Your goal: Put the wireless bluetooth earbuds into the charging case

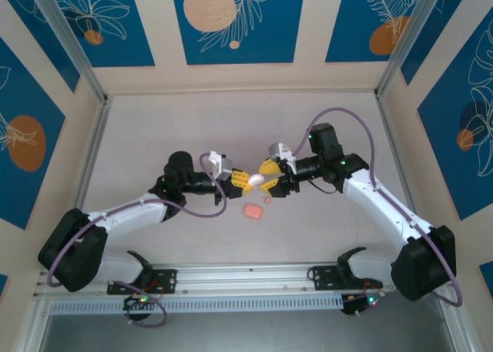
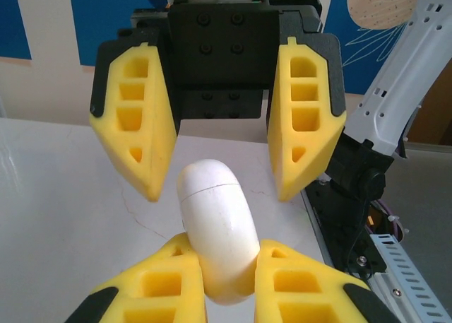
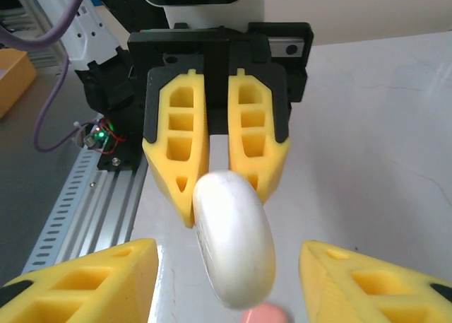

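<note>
My left gripper [image 2: 226,249] is shut on a white round disc [image 2: 215,227] with a seam near its far end, held edge-on above the table [image 1: 154,136]. The right gripper [image 3: 226,256] faces it, open, one finger on each side of the disc [image 3: 233,245] and a gap on both sides. From above, the two grippers [image 1: 243,179] [image 1: 269,184] meet at mid-table around the disc [image 1: 255,180]. The salmon-pink charging case [image 1: 252,211] lies on the table just in front of them. A tiny pink earbud [image 1: 267,199] sits beside it. A pink blob [image 3: 265,314] shows under the disc, cut by the frame edge.
An aluminium rail [image 1: 246,275] with the arm bases runs along the near edge. Patterned blue and cream walls [image 1: 231,21] close in the back and both sides. Purple cables [image 1: 362,125] loop over both arms.
</note>
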